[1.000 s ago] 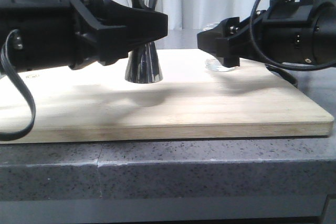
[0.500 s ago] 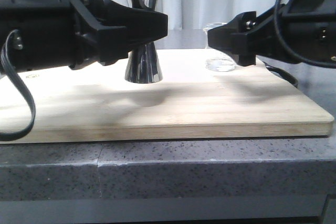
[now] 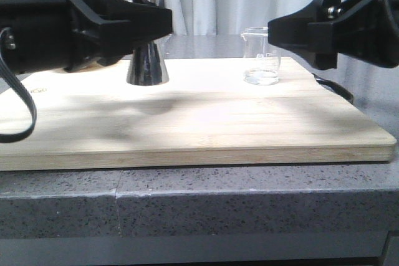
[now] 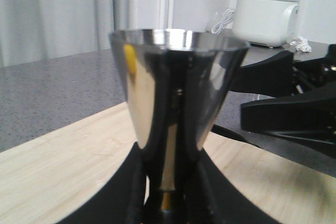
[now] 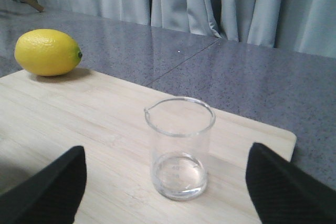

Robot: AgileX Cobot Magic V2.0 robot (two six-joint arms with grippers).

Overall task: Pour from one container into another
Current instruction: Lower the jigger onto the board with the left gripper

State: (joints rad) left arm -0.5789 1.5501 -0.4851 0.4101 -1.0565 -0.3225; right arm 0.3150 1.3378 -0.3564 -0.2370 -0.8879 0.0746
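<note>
Jigger and left gripper are what the coming move turns on; the little glass beaker stands upright on the wooden board [image 3: 187,135], toward its far right corner, and in the right wrist view it sits straight ahead of the right gripper, centred between the two dark fingers [image 5: 47,192] with clear space on either side. So the right gripper is wide open and holds nothing; in the front view it hangs just beside the beaker's rim, on its right, apart from the glass. The beaker's long axis is vertical, its small pouring lip turned to the lemon's side (judging by the wrist view), and only a thin film of clear liquid seems to lie at the bottom.

The steel jigger [image 3: 148,60] is held upright nearer the board's left, well apart from the beaker. The left gripper [image 4: 167,203] is closed around its narrow waist, fingers dark on both sides of the stem, base held clear of the board. The right arm is plainly the nearer one to the beaker; it has backed off from the glass, still open, while the left arm carries the jigger further left.

Count: one beaker, one jigger, one lemon [image 5: 47,52] at the board's far edge, one board on the grey counter [image 3: 199,204].
</note>
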